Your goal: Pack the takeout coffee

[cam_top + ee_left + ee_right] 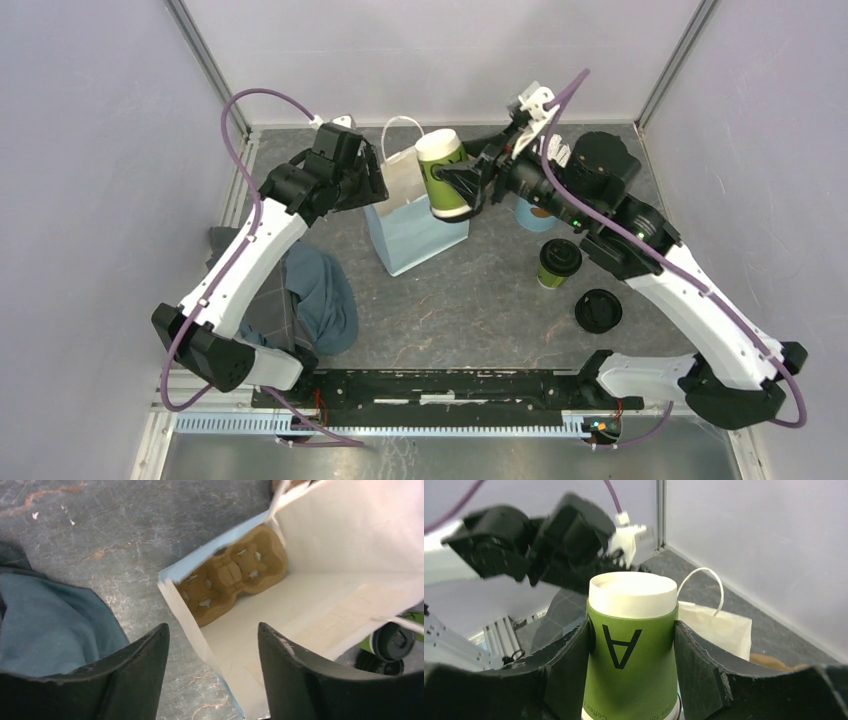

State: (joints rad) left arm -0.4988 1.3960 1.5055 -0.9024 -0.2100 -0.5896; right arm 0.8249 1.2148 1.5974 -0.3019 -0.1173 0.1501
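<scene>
My right gripper [465, 185] [631, 625] is shut on the takeout coffee [443, 178] [631, 655], a green paper cup. It hangs over the open mouth of the light-blue bag [405, 240] [719, 625]. The cup's cream end points up and its printed letter A reads upside down. A dark edge shows at its lower end. My left gripper [372, 180] [212, 625] is open at the bag's left rim, with the paper edge [190, 625] running between its fingers. A brown cup carrier [232, 572] lies at the bottom of the bag.
A second green cup [560, 262] with a dark top stands right of the bag, with a loose black lid [598, 311] beside it. A light-blue cup [537, 215] and some white sticks [605, 155] sit behind. A blue-grey cloth [315, 295] [45, 620] lies at the left.
</scene>
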